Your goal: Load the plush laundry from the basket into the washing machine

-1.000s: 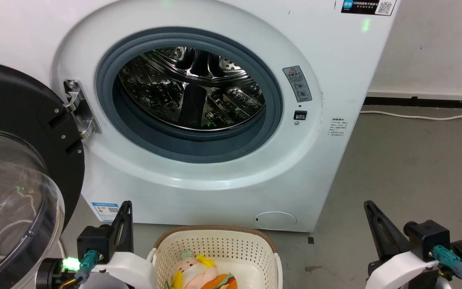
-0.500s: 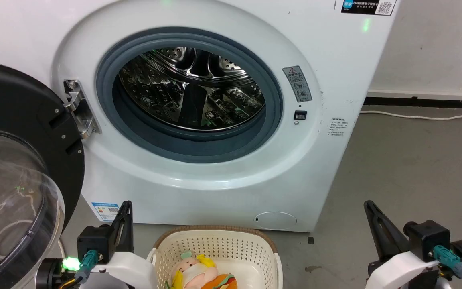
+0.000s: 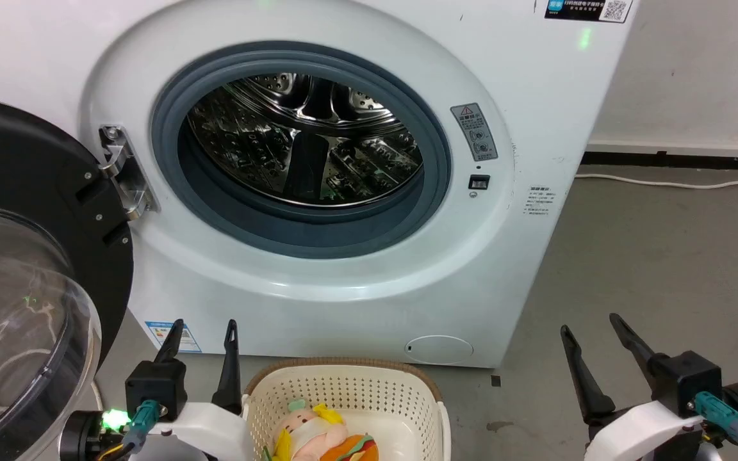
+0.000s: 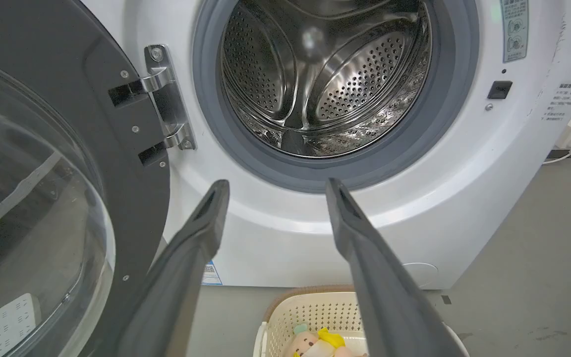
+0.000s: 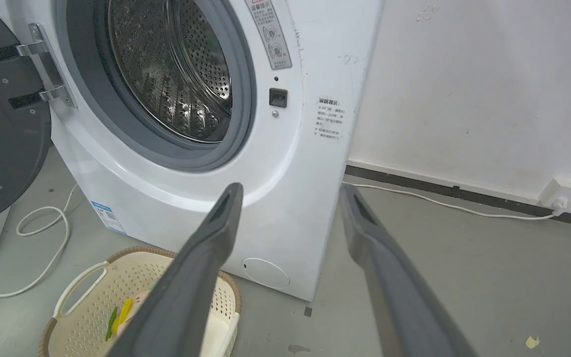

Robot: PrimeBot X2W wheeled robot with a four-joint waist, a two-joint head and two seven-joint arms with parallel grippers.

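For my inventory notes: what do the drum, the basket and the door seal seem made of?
Drum: bright perforated metal, likely stainless steel, given mirror-like reflections. Basket: cream matte plastic with moulded holes; brown woven-look rim. Door seal: dull grey, probably rubber.

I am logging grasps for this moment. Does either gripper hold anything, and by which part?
Nothing is held. The left gripper and the right gripper are both open and empty; the plush lies in the basket.

Bare laundry corner, washing machine (image 3: 356,192), concrete floor (image 3: 664,269), white wall (image 5: 464,74)
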